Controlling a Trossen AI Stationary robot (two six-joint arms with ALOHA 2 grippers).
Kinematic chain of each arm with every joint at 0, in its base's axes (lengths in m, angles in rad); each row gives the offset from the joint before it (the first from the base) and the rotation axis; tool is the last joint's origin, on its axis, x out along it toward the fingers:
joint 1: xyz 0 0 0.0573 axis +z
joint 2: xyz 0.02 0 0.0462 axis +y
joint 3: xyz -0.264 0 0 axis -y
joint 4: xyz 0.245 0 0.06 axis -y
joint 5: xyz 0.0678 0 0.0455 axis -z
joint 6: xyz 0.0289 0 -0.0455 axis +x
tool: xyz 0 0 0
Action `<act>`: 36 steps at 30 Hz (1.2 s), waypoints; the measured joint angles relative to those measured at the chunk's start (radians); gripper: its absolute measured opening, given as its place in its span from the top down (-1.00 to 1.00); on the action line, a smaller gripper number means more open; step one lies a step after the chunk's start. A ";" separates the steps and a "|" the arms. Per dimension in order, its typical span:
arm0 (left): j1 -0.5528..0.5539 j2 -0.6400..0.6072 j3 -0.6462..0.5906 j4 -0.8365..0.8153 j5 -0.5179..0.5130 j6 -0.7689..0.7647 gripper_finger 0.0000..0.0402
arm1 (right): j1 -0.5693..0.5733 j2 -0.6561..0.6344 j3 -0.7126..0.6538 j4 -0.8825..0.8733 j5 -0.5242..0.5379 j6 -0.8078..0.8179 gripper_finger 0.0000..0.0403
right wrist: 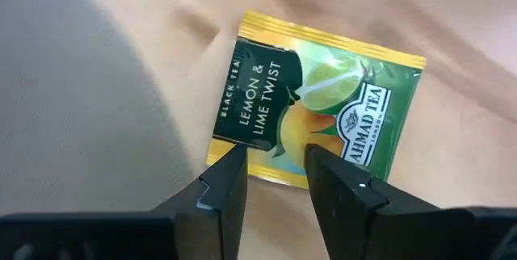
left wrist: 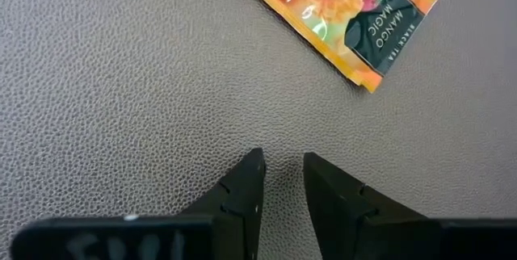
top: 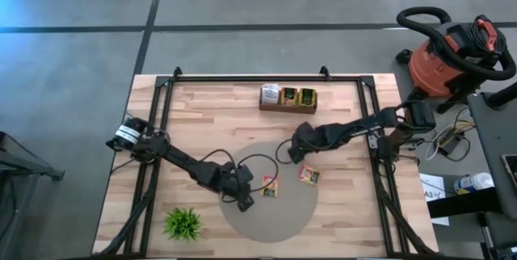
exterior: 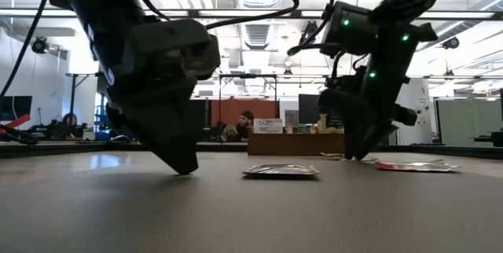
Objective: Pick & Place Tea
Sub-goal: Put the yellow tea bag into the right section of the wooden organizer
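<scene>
Down low, both grippers — left gripper (left wrist: pixel 283 171); right gripper (right wrist: pixel 275 167) — slightly parted.

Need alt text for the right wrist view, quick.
A flat yellow-green lemon and lime tea sachet with a dark label panel lies just ahead of the right claw, whose two dark fingers stand slightly apart at its near edge, not gripping it.

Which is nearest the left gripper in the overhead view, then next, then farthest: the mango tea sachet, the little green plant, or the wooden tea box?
1. Mango tea sachet, on the round mat just right of the left gripper.
2. Green plant, near the table's front left edge.
3. Wooden tea box, at the far edge.
</scene>
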 joint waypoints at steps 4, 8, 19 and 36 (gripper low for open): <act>-0.022 0.001 -0.001 -0.033 -0.001 -0.012 0.53 | -0.055 0.000 0.000 0.005 0.016 0.048 0.37; -0.030 -0.016 -0.002 -0.039 -0.003 -0.037 0.53 | -0.091 -0.003 0.000 0.046 -0.050 0.037 0.37; 0.035 -0.231 -0.006 -0.090 -0.272 -0.003 0.53 | -0.095 -0.186 0.000 0.145 -0.168 -0.019 0.37; 0.241 -0.262 -0.003 0.249 -0.182 0.113 0.53 | -0.096 -0.257 -0.037 -0.125 -0.173 -0.130 0.37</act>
